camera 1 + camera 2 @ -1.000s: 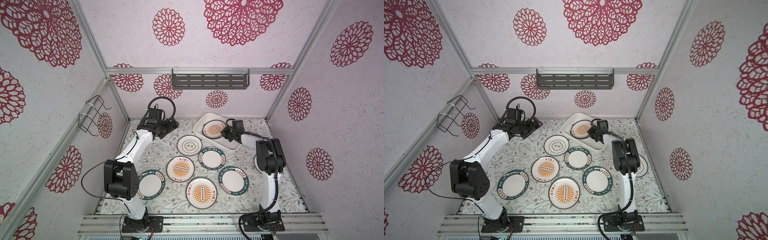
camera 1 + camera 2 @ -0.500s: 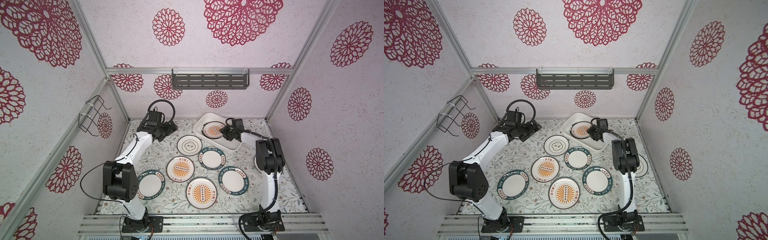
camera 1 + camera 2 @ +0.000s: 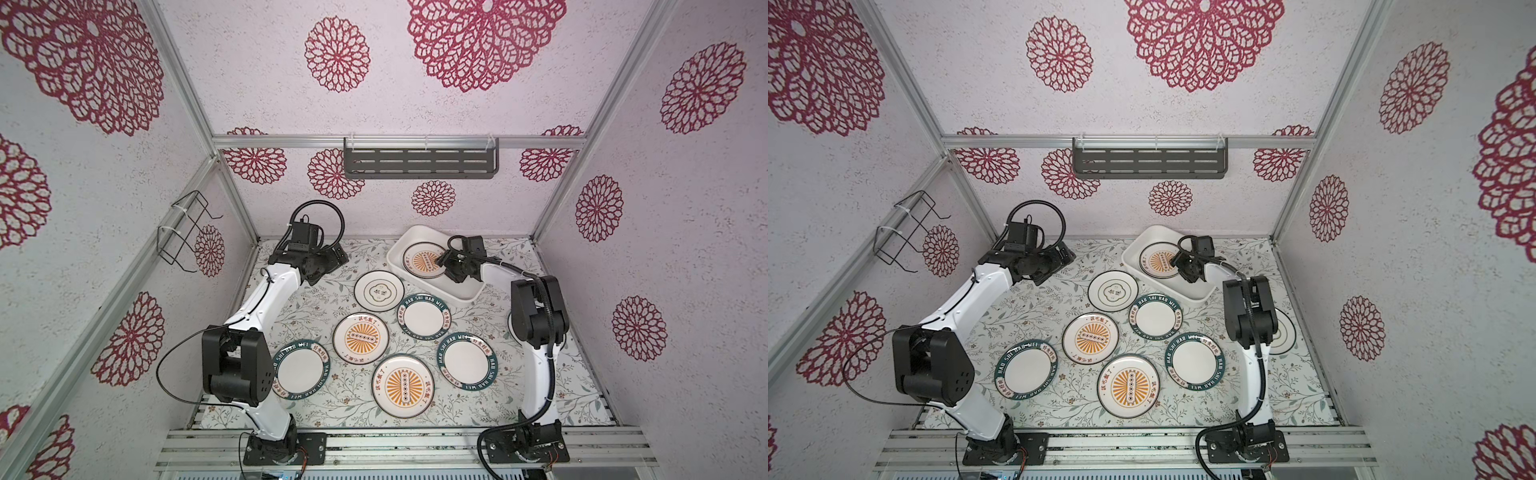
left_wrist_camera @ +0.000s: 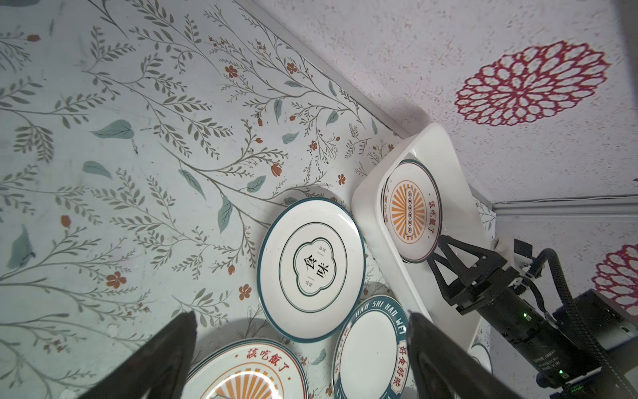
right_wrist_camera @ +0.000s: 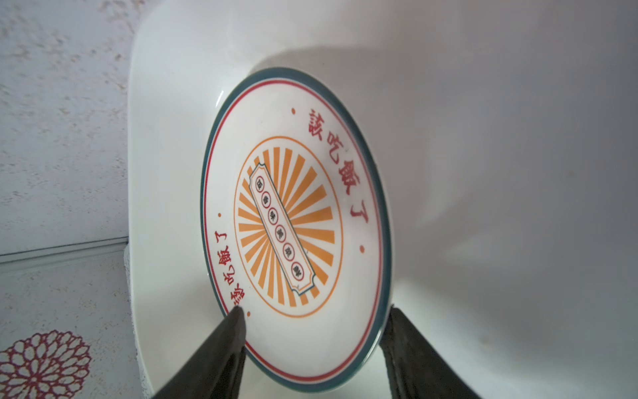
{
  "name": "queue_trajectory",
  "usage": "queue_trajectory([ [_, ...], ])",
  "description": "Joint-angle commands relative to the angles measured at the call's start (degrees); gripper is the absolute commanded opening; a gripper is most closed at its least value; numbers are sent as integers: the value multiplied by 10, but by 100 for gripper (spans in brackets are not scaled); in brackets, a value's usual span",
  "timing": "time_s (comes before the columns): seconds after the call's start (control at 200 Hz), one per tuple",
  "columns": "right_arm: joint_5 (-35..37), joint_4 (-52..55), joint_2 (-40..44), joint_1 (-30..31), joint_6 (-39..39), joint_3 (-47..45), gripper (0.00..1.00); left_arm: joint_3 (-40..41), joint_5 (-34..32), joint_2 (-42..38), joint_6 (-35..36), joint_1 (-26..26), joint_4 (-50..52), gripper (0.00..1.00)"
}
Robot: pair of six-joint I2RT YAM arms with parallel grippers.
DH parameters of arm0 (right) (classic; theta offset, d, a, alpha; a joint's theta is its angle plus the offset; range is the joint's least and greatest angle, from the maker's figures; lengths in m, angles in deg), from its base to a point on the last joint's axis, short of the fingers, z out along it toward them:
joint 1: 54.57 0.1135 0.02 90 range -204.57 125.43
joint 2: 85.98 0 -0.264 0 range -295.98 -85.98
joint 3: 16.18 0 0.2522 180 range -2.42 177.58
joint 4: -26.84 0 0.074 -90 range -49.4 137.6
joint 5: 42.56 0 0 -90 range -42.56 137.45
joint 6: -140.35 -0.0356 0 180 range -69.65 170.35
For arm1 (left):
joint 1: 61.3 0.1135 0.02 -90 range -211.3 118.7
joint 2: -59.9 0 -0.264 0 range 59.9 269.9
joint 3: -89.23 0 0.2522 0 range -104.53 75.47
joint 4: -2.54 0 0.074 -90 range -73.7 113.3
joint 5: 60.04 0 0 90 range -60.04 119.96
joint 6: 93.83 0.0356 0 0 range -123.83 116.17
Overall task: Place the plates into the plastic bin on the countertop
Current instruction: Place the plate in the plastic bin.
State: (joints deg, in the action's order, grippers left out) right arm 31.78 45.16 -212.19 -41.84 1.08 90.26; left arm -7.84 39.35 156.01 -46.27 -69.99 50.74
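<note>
The white plastic bin (image 3: 457, 291) (image 3: 1192, 291) stands at the back right of the countertop (image 3: 316, 299). A sunburst plate (image 3: 424, 259) (image 5: 293, 221) lies in it, with a second rim showing beneath. My right gripper (image 3: 446, 266) (image 5: 316, 312) is open inside the bin, its fingers straddling that plate's near edge without pinching it. Several plates lie on the countertop: a clover one (image 3: 379, 291) (image 4: 310, 269), teal-rimmed ones (image 3: 424, 318) and sunburst ones (image 3: 361, 337). At the back left, my left gripper (image 3: 336, 259) (image 4: 300, 324) hovers open and empty.
A plate (image 3: 1283, 332) is half hidden behind my right arm's elbow (image 3: 536, 316). A dark slotted shelf (image 3: 419, 163) hangs on the back wall and a wire rack (image 3: 187, 232) on the left wall. Aluminium posts frame the corners.
My right gripper has opened from shut, letting go of the sunburst plate's rim; the plate stays in the bin. The left arm has hardly shifted.
</note>
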Motion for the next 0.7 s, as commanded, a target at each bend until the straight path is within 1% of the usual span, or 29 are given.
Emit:
queue_trajectory([
  [0.0, 4, 4, 47, 7, 18, -5, 71, 22, -25, -41, 10, 4, 7, 97],
  [0.135, 14, -1, 84, 7, 33, -30, 79, 59, -50, -80, 0, 11, 10, 97],
  [0.22, 14, -11, 113, 8, 46, -50, 84, 94, -59, -111, -22, 24, 12, 97],
  [0.23, 13, -12, 117, 9, 48, -52, 86, 99, -61, -115, -25, 25, 13, 97],
  [0.245, 13, -14, 122, 9, 50, -55, 90, 107, -62, -121, -30, 28, 15, 97],
  [0.32, 2, -24, 150, 11, 65, -73, 99, 143, -83, -154, -58, 38, 31, 97],
  [0.44, -30, -32, 199, 19, 93, -97, 99, 208, -127, -215, -118, 58, 90, 97],
  [0.555, -61, -24, 251, 39, 130, -122, 99, 283, -136, -288, -182, 87, 137, 97],
  [0.691, -68, 1, 300, 63, 157, -151, 99, 360, -153, -381, -265, 106, 196, 97],
])
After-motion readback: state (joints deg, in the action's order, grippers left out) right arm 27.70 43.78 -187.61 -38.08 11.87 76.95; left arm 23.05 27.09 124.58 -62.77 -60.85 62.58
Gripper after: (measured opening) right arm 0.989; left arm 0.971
